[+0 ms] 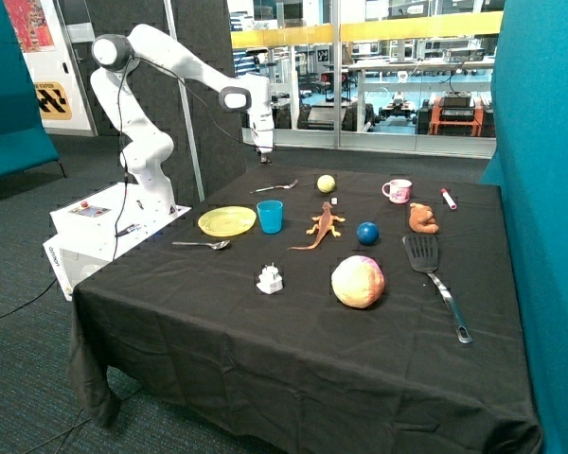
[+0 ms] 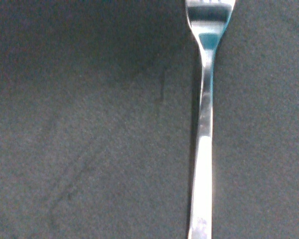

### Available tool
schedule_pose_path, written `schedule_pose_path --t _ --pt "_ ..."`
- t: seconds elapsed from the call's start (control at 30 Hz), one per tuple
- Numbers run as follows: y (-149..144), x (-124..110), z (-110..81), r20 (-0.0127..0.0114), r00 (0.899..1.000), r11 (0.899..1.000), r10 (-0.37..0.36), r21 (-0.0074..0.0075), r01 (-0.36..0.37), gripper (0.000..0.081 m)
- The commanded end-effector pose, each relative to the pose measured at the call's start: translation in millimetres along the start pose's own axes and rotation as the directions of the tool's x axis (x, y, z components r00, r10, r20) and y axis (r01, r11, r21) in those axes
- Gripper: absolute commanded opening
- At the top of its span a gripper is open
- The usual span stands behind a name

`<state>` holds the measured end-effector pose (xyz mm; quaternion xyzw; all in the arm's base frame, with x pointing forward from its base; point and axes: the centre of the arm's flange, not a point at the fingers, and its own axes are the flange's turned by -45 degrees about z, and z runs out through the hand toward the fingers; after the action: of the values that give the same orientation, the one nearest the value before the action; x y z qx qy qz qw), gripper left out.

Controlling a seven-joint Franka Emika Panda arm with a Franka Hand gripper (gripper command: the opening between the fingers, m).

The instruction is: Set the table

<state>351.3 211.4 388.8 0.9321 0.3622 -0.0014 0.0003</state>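
The counter (image 1: 218, 331) has a black cloth, and the setting on it looks only half made. A yellow plate (image 1: 226, 221) lies near the edge on the robot's side, a blue cup (image 1: 270, 216) stands just beside it, and a spoon (image 1: 203, 245) lies on the cloth in front of the plate, apart from it. The fork (image 1: 278, 186) is still well behind the plate, toward the far edge, so I judge that it is not yet placed.

The claw (image 1: 262, 151) hangs above the counter near the fork's handle end and holds nothing that I can see. If its fingers are open or closed, I cannot tell; the wrist view shows only the fork (image 2: 204, 124) on the cloth, seen from close above, and no fingers. My guess is that picking up the fork is the step in hand. After this it must go beside the plate.

Other things are spread over the counter: a toy lizard (image 1: 322, 225), a blue ball (image 1: 367, 233), a yellow ball (image 1: 327, 183), a mug (image 1: 398, 191), a spatula (image 1: 434, 279) and a large round object (image 1: 358, 282). Whether any of them belongs to the setting I cannot say.

About writing: on the wall behind the robot there is a yellow and black sign (image 1: 53, 99), but its words are too small to read. I see no brand or label on the objects.
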Motion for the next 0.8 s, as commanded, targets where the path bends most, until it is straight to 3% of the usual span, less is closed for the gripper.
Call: schedule_pose_path --t 0.0,0.3,0.77 --pt "2 -1 18.4 -0.0029 1.0 1.0 0.013 -0.0004 -0.013 0.0484" --pt "14 8 29.9 -0.0029 1.0 1.0 0.025 -0.0004 -0.025 0.0448" --pt "9 24 51.2 -0.0029 1.0 1.0 -0.024 -0.0005 0.024 0.0435"
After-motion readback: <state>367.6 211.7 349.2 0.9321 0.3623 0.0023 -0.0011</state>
